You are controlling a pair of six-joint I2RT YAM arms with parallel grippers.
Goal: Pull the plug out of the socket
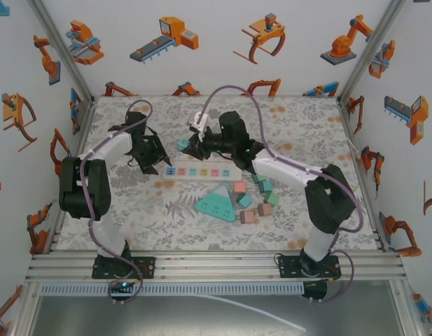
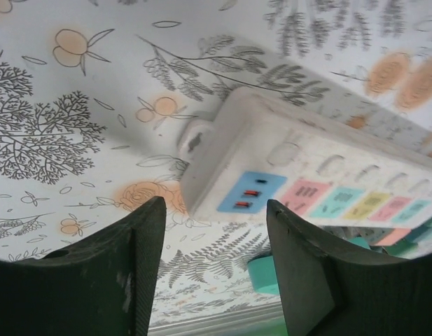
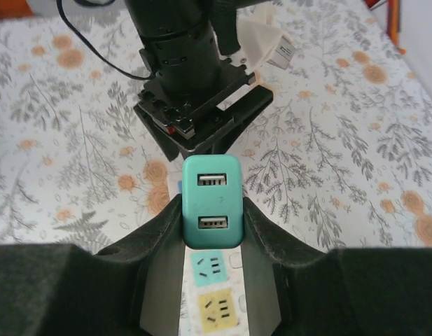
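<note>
The right pincer (image 3: 212,210) is clamped on the teal, rounded-block plastic plug (image 3: 212,203), one finger pressed to each of its sides. The face of the plug turned to the wrist camera carries two USB ports, one above the other. Just beneath it runs the long white plastic power strip (image 3: 210,294), whose teal and yellow socket panels show between the fingers. The prongs are hidden. From above, the plug (image 1: 183,144) sits at the tip of the right pincer (image 1: 190,145), a little to the far side of the left end of the power strip (image 1: 201,171) and apparently clear of it.

The left pincer (image 2: 216,266) stands apart, gripping nothing, with its two dark fingers (image 2: 124,280) framing the near left end of the power strip (image 2: 328,161), where a blue socket panel is the first in the coloured row. Seen from above, this pincer (image 1: 151,159) hovers at the strip's left end; whether it touches the strip I cannot tell.

The strip lies across the middle of the floral-patterned table (image 1: 307,126). Near of it rest a teal triangular multi-socket (image 1: 217,203) and, to its right, a cluster of small coloured adapter blocks (image 1: 258,199).
</note>
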